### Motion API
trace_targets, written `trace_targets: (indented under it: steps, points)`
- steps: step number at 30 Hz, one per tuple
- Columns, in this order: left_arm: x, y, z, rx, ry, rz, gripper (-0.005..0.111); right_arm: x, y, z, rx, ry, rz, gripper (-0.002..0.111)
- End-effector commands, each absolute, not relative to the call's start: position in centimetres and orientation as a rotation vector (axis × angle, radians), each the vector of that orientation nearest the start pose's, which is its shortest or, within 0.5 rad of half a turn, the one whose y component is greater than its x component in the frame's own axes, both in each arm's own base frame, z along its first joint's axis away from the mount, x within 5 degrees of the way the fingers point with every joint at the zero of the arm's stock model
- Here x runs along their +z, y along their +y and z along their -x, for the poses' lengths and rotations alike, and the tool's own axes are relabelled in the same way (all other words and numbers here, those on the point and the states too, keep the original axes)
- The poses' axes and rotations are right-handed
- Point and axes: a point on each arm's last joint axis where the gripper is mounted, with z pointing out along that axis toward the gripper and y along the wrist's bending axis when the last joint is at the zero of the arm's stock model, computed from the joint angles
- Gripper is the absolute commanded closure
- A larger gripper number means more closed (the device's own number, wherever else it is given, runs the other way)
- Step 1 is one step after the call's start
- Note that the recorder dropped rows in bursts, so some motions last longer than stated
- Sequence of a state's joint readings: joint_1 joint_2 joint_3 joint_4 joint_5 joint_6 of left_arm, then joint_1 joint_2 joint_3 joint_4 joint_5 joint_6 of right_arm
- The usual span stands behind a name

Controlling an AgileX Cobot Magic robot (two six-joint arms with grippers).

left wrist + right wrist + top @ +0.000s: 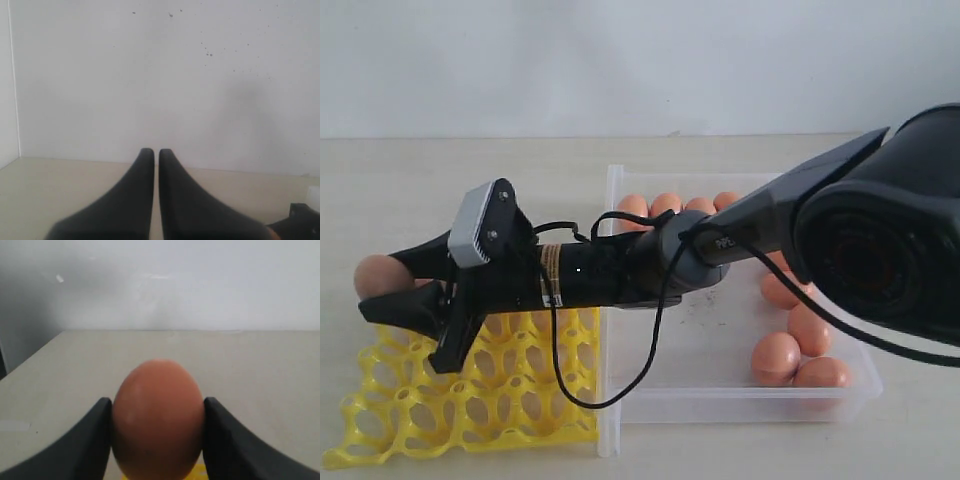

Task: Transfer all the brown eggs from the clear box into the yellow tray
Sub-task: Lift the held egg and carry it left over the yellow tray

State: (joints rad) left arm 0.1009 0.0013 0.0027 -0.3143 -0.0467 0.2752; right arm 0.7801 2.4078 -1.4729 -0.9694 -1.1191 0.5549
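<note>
Holding one brown egg [157, 415] squarely between them, the right fingers [92, 440] stand about half spread, one pressed to each flank of the shell, near the 10 o'clock corner of the yellow tray [490, 400] on the desk [440, 190]. At the tray's 3 o'clock sits the clear box [720, 405], with brown eggs [775, 355] lined along its 12 o'clock wall and clustered from 3 to 5 o'clock. The left fingers [142, 195] are closed to a sliver, gripping nothing.
</note>
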Motion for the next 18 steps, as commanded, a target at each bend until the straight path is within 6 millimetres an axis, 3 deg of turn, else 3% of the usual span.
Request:
trace_targets:
  steps: [1,8,11,15,17,18]
  points:
    - [21.8,0.7,-5.5,0.057,1.43,0.11,0.103,10.6,39.3,-28.4,1.218,1.113,1.397,0.108]
    - [21.8,0.7,-5.5,0.057,1.43,0.11,0.103,10.8,40.5,-28.8,1.13,1.184,1.436,0.108]
    - [21.8,0.7,-5.5,0.057,1.43,0.11,0.103,12.0,41.5,-28.8,1.321,1.371,1.226,0.108]
    - [21.8,0.7,-5.5,0.057,1.43,0.11,0.103,12.9,42.6,-29.5,1.425,1.587,0.883,0.108]
    - [21.8,0.7,-5.5,0.057,1.43,0.11,0.103,11.9,43.0,-29.8,1.342,1.804,0.703,0.108]
    - [21.8,0.7,-5.5,0.057,1.43,0.11,0.103,11.5,43.1,-29.7,1.289,1.838,0.717,0.108]
